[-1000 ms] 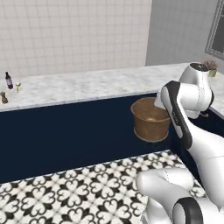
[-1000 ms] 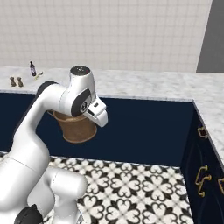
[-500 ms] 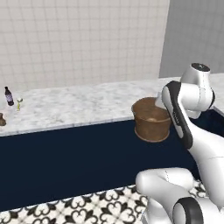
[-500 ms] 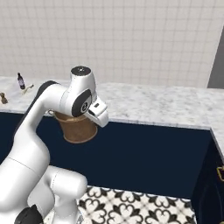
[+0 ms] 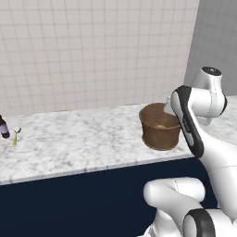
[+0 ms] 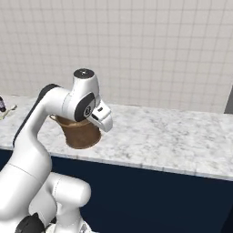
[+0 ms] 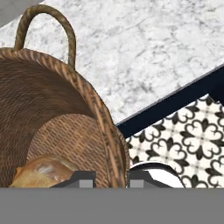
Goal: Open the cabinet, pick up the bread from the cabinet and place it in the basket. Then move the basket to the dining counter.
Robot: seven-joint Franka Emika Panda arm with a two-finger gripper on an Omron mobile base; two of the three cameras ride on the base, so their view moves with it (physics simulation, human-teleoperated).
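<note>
The brown wicker basket (image 5: 159, 128) (image 6: 83, 132) hangs or rests over the near part of the dining counter (image 5: 83, 139) (image 6: 173, 132); I cannot tell whether it touches. My gripper (image 7: 111, 179) is shut on the basket's thick rim (image 7: 103, 127), one fingertip (image 7: 83, 177) inside and the other outside. The tan bread (image 7: 41, 170) lies at the bottom of the basket, and a looped handle (image 7: 65, 26) rises on its far side. The cabinet is out of view.
A dark bottle (image 5: 3, 127) and a small pale thing (image 5: 15, 136) stand at the counter's far left. A tiled wall rises behind the counter, whose navy front (image 5: 69, 199) drops below it. Patterned floor (image 7: 183, 140) lies beneath the hand.
The whole picture has shifted: the base has driven closer to the counter, and the floor has left both base views. The gripper keeps its hold on the basket.
</note>
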